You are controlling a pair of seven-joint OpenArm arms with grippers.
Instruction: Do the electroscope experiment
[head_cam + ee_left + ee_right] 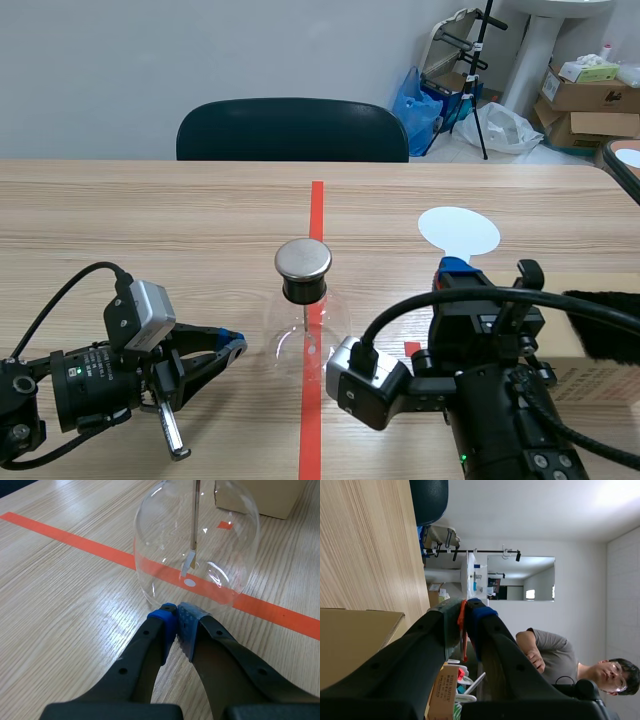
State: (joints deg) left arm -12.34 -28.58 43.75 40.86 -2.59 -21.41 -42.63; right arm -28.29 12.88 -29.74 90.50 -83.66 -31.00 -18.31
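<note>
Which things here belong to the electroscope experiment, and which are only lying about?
For the job: glass electroscope; white paddle, held in the right claw.
Lying about: cardboard box on the table; chair; blue bag; boxes on the floor.

The left arm (pixel 85 385), at the lower left of the scene view, is showing a matte black casing, a silver-grey camera box (pixel 150 310) on top and a thin black cable (pixel 55 298) looping behind. The left gripper (pixel 177 612) is showing blue pads (pixel 190 622) and small holes along its fingers (pixel 132 660). The right arm (pixel 500 410), lower right, is carrying thick black cables (pixel 470 296) and a grey box (pixel 362 385).
</note>
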